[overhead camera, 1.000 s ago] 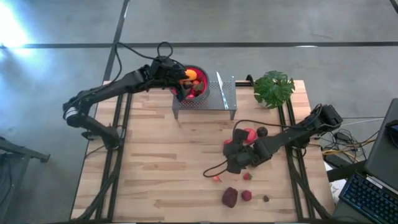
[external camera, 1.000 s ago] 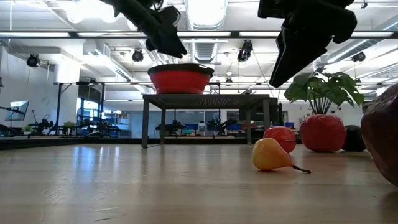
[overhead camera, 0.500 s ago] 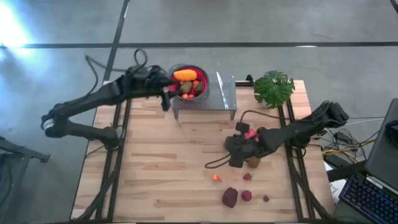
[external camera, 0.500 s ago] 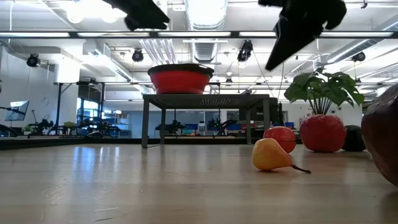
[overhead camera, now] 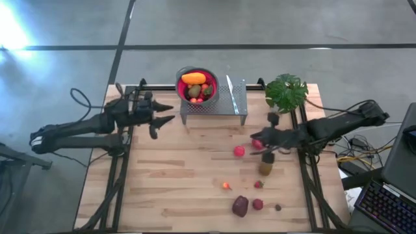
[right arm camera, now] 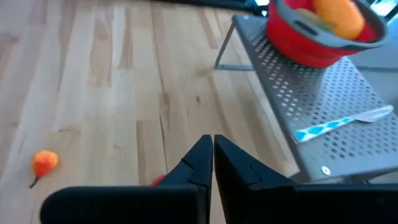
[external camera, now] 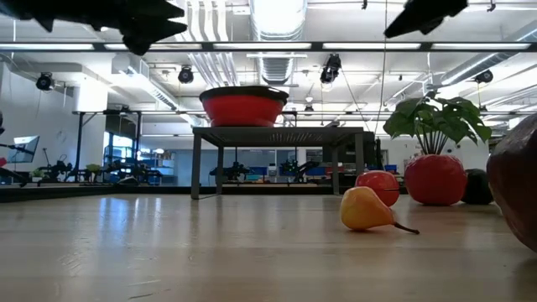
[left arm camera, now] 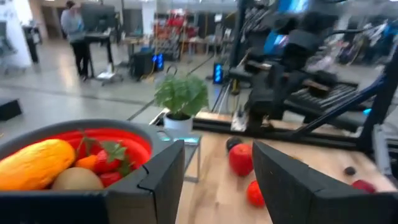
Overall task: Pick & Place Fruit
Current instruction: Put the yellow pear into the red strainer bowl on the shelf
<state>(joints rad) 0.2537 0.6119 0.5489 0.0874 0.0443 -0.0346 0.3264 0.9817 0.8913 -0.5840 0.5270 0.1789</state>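
- Now the left gripper (overhead camera: 164, 113) sits at the table's left, well clear of the red-lined bowl (overhead camera: 180, 78) it was reaching into a second ago; its fingers stand partly apart with nothing between them, as the left wrist view confirms.
- That retreat reads as a finished drop: the bowl, up on the perforated metal stand (overhead camera: 235, 101), holds the elongated orange fruit (overhead camera: 194, 78), kiwis and small red pieces.
- Mid-table, a small red fruit (overhead camera: 239, 151) lies loose on the wood, with the little yellow-orange pear (overhead camera: 226, 186) nearer the front edge.
- Right of those, the right gripper (overhead camera: 255, 144) has swung away from the front cluster towards the table's right side, and its fingers have snapped together; the right wrist view shows them touching with no fruit caught.
- A red fruit (overhead camera: 258, 143) and a brownish kiwi (overhead camera: 266, 168) lie beside that gripper, so the grab looks like a miss and would likely need another try.
- Near the front edge the large dark maroon fruit (overhead camera: 240, 206) and a red berry (overhead camera: 258, 204) wait unpicked; much of the task remains.
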